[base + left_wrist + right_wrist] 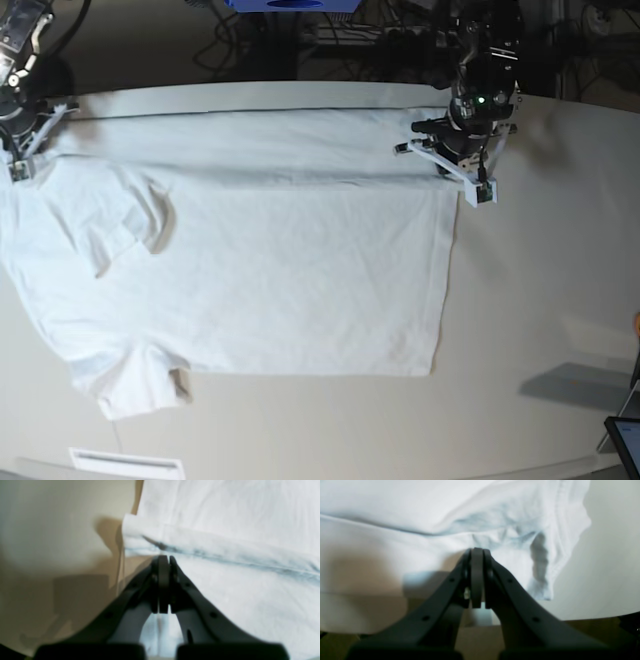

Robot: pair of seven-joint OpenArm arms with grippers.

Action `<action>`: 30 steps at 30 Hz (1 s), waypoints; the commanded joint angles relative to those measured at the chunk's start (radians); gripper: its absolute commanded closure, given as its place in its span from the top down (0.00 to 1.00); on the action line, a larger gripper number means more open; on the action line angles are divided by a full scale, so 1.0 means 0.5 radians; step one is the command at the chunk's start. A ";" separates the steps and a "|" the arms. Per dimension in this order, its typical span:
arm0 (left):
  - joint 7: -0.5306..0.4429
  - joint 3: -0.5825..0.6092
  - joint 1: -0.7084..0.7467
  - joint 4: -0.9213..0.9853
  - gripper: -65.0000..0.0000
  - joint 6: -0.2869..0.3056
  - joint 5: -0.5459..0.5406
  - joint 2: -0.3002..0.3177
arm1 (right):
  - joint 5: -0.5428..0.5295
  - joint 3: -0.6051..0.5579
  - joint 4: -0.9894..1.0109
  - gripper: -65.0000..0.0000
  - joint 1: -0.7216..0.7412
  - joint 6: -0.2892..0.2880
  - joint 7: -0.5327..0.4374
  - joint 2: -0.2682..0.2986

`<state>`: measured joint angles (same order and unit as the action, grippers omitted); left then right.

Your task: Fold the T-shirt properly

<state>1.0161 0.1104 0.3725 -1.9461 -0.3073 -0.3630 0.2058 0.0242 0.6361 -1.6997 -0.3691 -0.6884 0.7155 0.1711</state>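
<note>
Both pincers pinch the T-shirt on the off-white tabletop.

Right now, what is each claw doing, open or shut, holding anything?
Left claw: shut, pinching the T-shirt at its folded edge.
Right claw: shut, pinching the T-shirt near the sleeve.

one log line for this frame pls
stage: first fold | T-shirt: flat, far edge lifted | left gripper: shut on T-shirt | right gripper: shut on T-shirt
</note>
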 commanded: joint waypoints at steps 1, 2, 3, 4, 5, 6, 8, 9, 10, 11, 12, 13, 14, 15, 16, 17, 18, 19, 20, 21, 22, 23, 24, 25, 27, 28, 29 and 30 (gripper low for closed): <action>0.022 -0.020 0.027 -0.056 0.00 -0.019 0.025 0.026 | 0.036 0.015 -0.036 0.01 -0.040 -0.020 0.077 -0.018; 0.022 -0.014 0.036 -0.077 0.00 -0.019 0.025 0.044 | 0.036 0.015 -0.061 0.01 -0.052 -0.020 0.077 -0.037; 0.022 -0.005 0.039 -0.096 0.00 -0.019 0.025 0.066 | 0.036 0.015 -0.088 0.01 -0.061 -0.020 0.077 -0.049; 0.022 -0.001 0.039 -0.099 0.00 -0.019 0.025 0.078 | 0.036 0.015 -0.107 0.01 -0.080 -0.020 0.077 -0.055; 0.022 -0.001 0.039 -0.102 0.00 -0.019 0.025 0.087 | 0.036 0.015 -0.128 0.01 -0.086 -0.020 0.080 -0.074; 0.022 -0.008 0.042 -0.105 0.00 -0.019 0.025 0.090 | 0.036 0.015 -0.140 0.01 -0.089 -0.020 0.080 -0.089; 0.022 -0.023 0.042 -0.108 0.00 -0.019 0.025 0.090 | 0.036 0.015 -0.165 0.01 -0.092 -0.020 0.080 -0.104; 0.022 -0.023 0.042 -0.108 0.00 -0.019 0.025 0.099 | 0.036 0.009 -0.174 0.01 -0.092 -0.020 0.083 -0.104; 0.022 -0.023 0.042 -0.111 0.00 -0.019 0.022 0.112 | 0.036 0.006 -0.177 0.01 -0.092 -0.020 0.090 -0.104; 0.022 -0.023 0.042 -0.111 0.00 -0.019 0.016 0.112 | 0.036 0.009 -0.183 0.01 -0.092 -0.020 0.090 -0.104; 0.022 -0.023 0.042 -0.117 0.00 -0.019 0.016 0.112 | 0.036 0.012 -0.196 0.01 -0.089 -0.020 0.090 -0.104; 0.022 -0.023 0.042 -0.132 0.00 -0.019 0.012 0.112 | 0.036 0.015 -0.217 0.01 -0.089 -0.020 0.090 -0.098; 0.022 -0.023 0.042 -0.148 0.00 -0.019 0.012 0.112 | 0.036 0.015 -0.239 0.01 -0.089 -0.020 0.090 -0.095; 0.022 -0.026 0.042 -0.160 0.00 -0.019 0.009 0.109 | 0.036 0.015 -0.266 0.01 -0.089 -0.020 0.090 -0.092; 0.022 -0.026 0.036 -0.169 0.00 -0.019 0.009 0.102 | 0.036 0.015 -0.300 0.01 -0.089 -0.020 0.090 -0.089; 0.022 -0.026 0.030 -0.175 0.00 -0.019 0.009 0.099 | 0.036 0.015 -0.328 0.01 -0.083 -0.020 0.093 -0.086; 0.022 -0.026 0.024 -0.175 0.00 -0.019 0.006 0.096 | 0.036 0.015 -0.361 0.01 -0.080 -0.020 0.093 -0.086; 0.022 -0.026 0.021 -0.185 0.00 -0.019 0.006 0.096 | 0.036 0.015 -0.389 0.01 -0.077 -0.020 0.093 -0.083; 0.022 -0.026 0.021 -0.191 0.00 -0.019 0.006 0.093 | 0.036 0.015 -0.417 0.01 -0.074 -0.020 0.093 -0.083; 0.022 -0.029 0.021 -0.200 0.00 -0.019 0.006 0.075 | 0.039 0.015 -0.447 0.01 -0.058 -0.020 0.093 -0.083; 0.022 -0.035 0.018 -0.203 0.00 -0.019 0.006 0.066 | 0.039 0.015 -0.466 0.01 -0.052 -0.020 0.096 -0.080; 0.022 -0.035 0.014 -0.206 0.00 -0.019 0.006 0.059 | 0.039 0.015 -0.478 0.02 -0.049 -0.020 0.093 -0.080; 0.022 -0.035 -0.004 -0.206 0.00 -0.019 0.006 0.056 | 0.039 0.015 -0.490 0.02 -0.040 -0.020 0.080 -0.071; 0.022 -0.035 -0.028 -0.206 0.00 -0.019 0.006 0.056 | 0.036 0.015 -0.493 0.02 -0.009 -0.020 0.077 -0.049; 0.022 -0.035 -0.081 -0.203 0.00 -0.019 0.006 0.053 | 0.030 0.015 -0.481 0.02 0.092 -0.020 0.077 -0.015; 0.022 -0.035 -0.124 -0.203 0.00 -0.019 0.006 0.050 | 0.030 0.015 -0.481 0.02 0.147 -0.020 0.077 -0.015; 0.022 -0.035 -0.170 -0.200 0.00 -0.019 0.006 0.050 | 0.033 0.012 -0.481 0.02 0.206 -0.020 0.077 0.000; 0.022 -0.035 -0.219 -0.197 0.00 -0.019 0.003 0.050 | 0.033 0.009 -0.481 0.02 0.273 -0.020 0.077 0.028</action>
<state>1.0462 0.0971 0.2710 -2.0270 -0.3164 -0.3649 0.2245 0.0502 0.6369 -1.9205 -0.2356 -0.7074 0.7776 0.1654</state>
